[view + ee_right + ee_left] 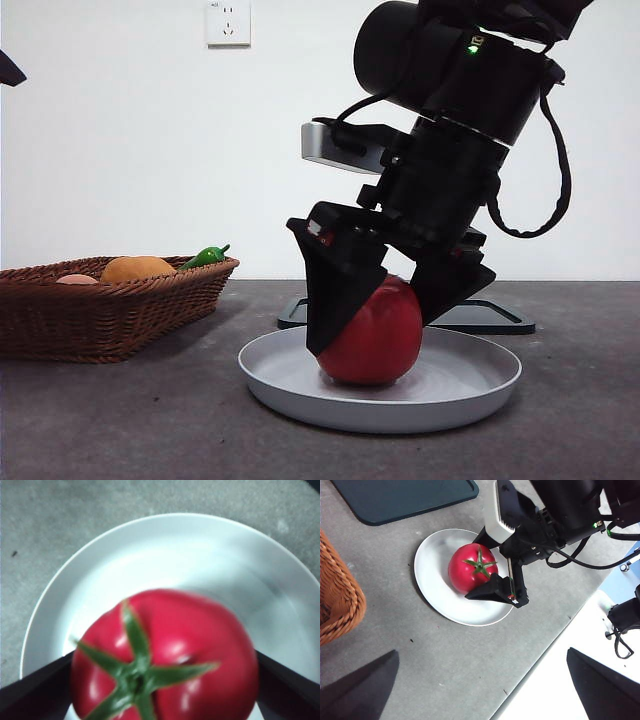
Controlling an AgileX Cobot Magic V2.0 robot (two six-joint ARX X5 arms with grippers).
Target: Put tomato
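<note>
At the far left of the grey surface (150,420) sits a wicker basket (110,310) holding an orange fruit (138,267) and a green pepper (205,256). Right of it, the tomato (375,335) rests on a white plate (470,385), the right pincer (385,300) still open around its sides. The left pincer (480,680) hangs well apart from it, jaws spread wide.
</note>
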